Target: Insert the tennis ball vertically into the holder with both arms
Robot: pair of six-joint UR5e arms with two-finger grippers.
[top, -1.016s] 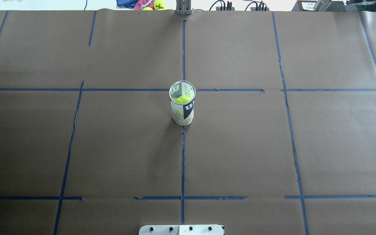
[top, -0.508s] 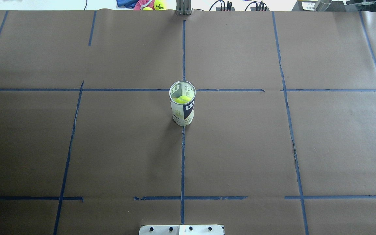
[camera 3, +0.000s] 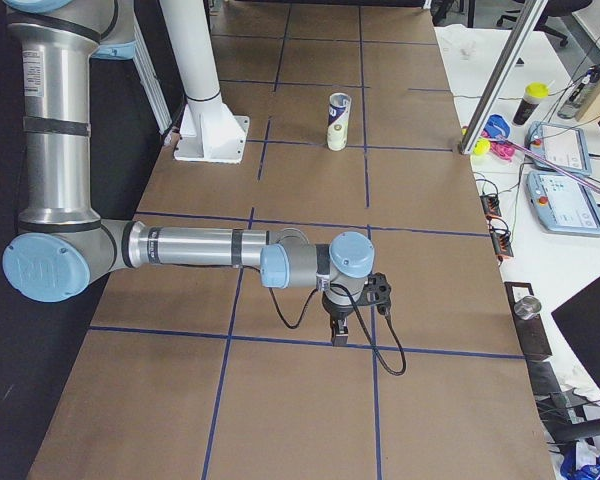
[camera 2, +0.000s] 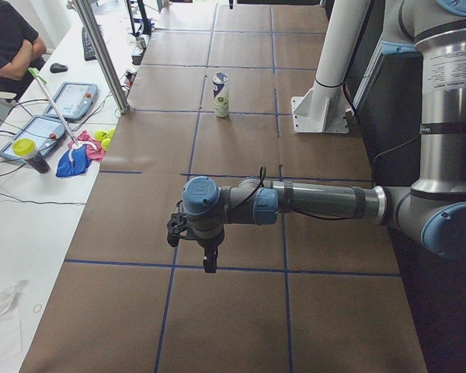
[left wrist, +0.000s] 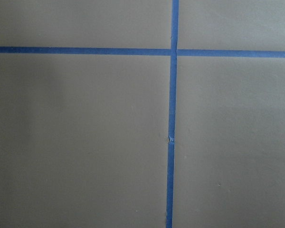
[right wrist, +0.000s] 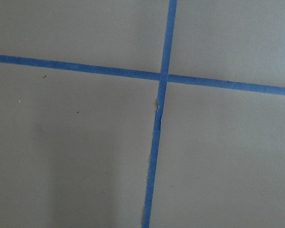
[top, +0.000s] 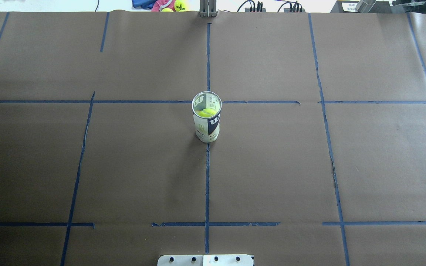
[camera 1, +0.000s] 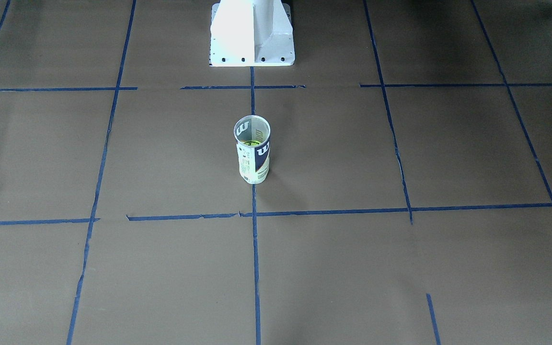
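Brown-papered desk (top: 272,166) gridded with blue tape (top: 207,184); pink and blue cloths (camera 2: 76,159) at its edge; two pendants (camera 2: 71,99) beside; seated person (camera 2: 8,43) beyond

Item, holder (top: 206,127): I read a white "W" brand mark on its navy label. The small print beside it is too fine for me to read.

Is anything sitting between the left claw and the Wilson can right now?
Nothing visible. Only bare brown paper lies between the left claw and the upright Wilson can. A tennis ball already sits inside it.
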